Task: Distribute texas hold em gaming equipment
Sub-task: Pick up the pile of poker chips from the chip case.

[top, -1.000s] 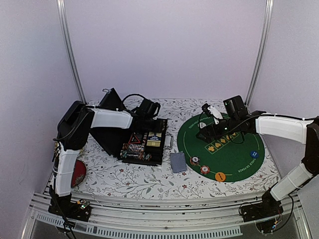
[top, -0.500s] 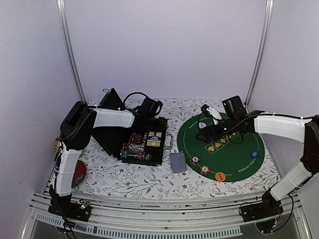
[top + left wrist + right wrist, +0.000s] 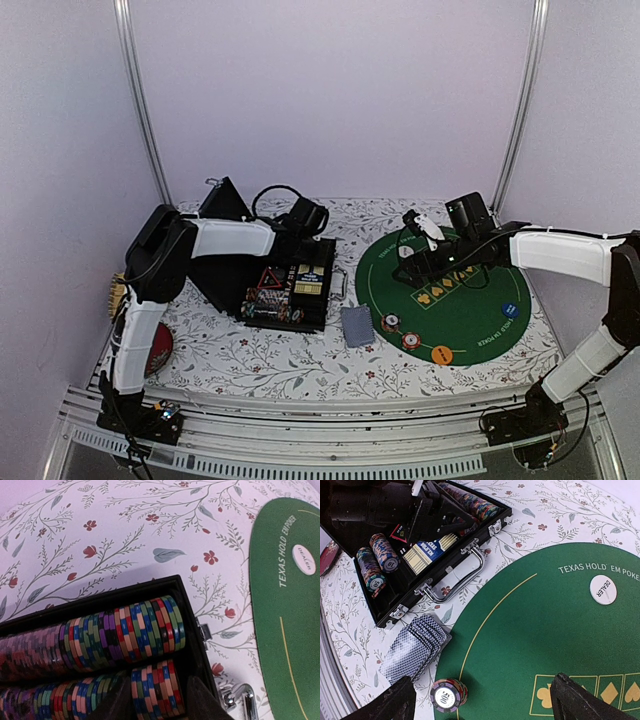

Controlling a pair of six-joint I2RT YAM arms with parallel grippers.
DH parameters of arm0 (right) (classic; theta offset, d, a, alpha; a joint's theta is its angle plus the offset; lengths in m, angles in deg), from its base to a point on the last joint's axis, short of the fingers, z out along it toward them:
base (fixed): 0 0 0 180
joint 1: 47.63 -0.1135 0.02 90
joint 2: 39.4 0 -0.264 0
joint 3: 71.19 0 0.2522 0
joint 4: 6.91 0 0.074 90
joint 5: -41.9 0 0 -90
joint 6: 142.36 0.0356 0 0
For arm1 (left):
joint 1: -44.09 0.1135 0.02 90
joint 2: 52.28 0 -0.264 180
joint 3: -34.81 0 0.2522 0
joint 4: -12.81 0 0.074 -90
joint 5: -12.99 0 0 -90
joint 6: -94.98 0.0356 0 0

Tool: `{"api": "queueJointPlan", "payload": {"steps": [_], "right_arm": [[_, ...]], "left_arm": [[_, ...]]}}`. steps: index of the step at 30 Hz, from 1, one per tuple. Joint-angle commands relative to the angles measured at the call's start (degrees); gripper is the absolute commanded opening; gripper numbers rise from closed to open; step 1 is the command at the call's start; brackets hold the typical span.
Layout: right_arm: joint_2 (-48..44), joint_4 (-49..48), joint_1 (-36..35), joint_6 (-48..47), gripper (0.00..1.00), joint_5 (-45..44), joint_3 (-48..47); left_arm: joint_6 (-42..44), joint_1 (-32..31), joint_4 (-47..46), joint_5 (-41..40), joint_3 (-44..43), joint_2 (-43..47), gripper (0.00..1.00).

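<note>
Left gripper (image 3: 157, 702) is down inside the open black plastic case (image 3: 100, 597). Its fingers (image 3: 117, 700) are apart, one each side of a short group of striped-edge poker chips (image 3: 155, 690) at the right end of the lower row. Can't tell whether the pads touch them. A longer chip row (image 3: 125, 630) lies just behind.

Right gripper (image 3: 485, 705) hovers over the green oval felt mat (image 3: 470, 325), fingers (image 3: 395, 700) wide apart, nothing between them.

On the mat:
- white round dealer button (image 3: 603, 589) on the far part
- small blue disc (image 3: 510, 309) near the right edge
- orange disc (image 3: 441, 353) at the near edge
- two short chip stacks (image 3: 390, 323) (image 3: 411, 341) near the left edge

The grey-blue-backed card deck (image 3: 415, 647) lies slightly fanned on the floral worktop (image 3: 250, 350), between case and mat.
</note>
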Motion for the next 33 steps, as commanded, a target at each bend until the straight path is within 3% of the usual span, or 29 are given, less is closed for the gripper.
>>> {"api": "queueJointPlan", "payload": {"steps": [1, 6, 11, 13, 16, 27, 33], "right_arm": [[0.92, 0.34, -0.13, -0.51, 0.95, 1.01, -1.92], [1.17, 0.55, -0.14, -0.48, 0.95, 1.04, -2.09], [1.13, 0.74, -0.15, -0.48, 0.95, 0.95, -2.33], [0.94, 0.92, -0.15, -0.48, 0.95, 0.82, -2.37], [0.48, 0.54, -0.14, -0.44, 0.95, 0.52, -2.21], [-5.20, -1.74, -0.14, -1.58, 0.94, -1.73, -1.74], [-11.71, -7.36, -2.14, -9.20, 0.92, -2.94, 0.20]], "left_arm": [[0.29, 0.06, 3.45, -2.10, -0.20, -0.74, 0.41], [-0.15, -0.28, -1.15, 5.07, 2.48, 0.30, 0.39], [-0.21, -0.66, 1.52, 3.44, -0.08, -2.37, 0.40], [-0.64, -0.60, 2.40, 2.18, -0.49, -2.91, 0.29], [-0.90, -0.67, 1.51, 0.85, 0.46, -1.66, 0.00], [-1.53, -1.39, -6.00, 7.78, 10.92, 17.70, 0.00], [-7.87, -1.88, -12.43, 24.75, 22.28, 31.79, 0.00]]}}
